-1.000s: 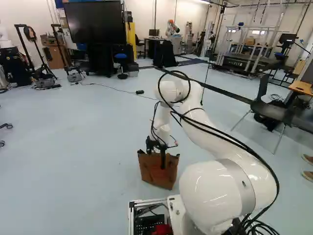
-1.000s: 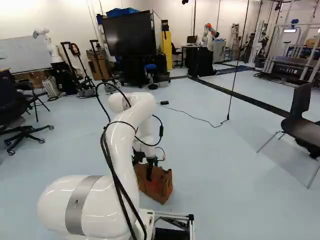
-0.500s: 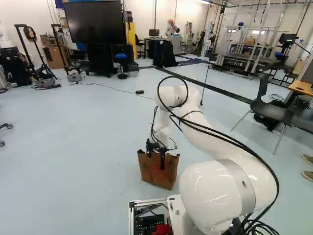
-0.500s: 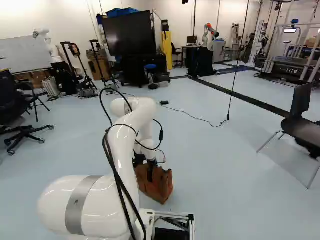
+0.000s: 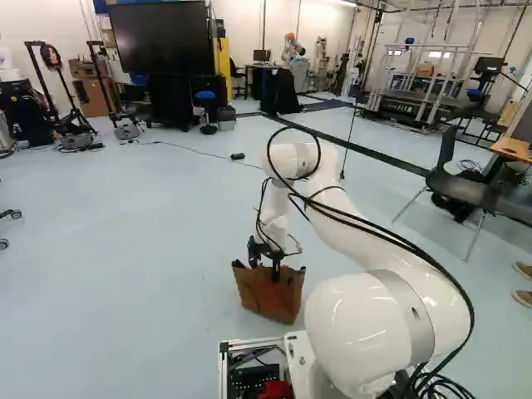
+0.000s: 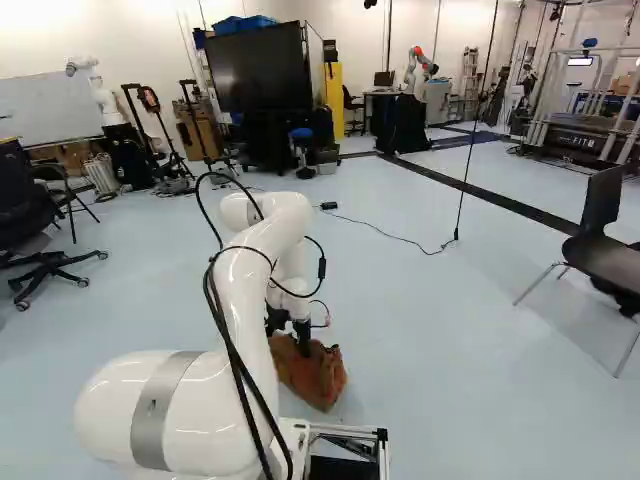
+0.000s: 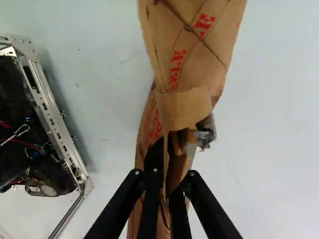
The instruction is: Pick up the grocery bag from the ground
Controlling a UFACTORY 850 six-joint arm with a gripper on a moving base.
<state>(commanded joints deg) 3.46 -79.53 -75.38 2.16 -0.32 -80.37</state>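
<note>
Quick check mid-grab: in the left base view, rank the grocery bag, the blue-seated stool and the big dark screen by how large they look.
Largest to smallest as they look there:
1. Big dark screen
2. Grocery bag
3. Blue-seated stool

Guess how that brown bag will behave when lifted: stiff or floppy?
Probably floppy: the brown bag has creased, twisted sides. It might tear, since its material looks thin and paper-like. Its weight is hard to judge, as little of its inside shows.
</note>
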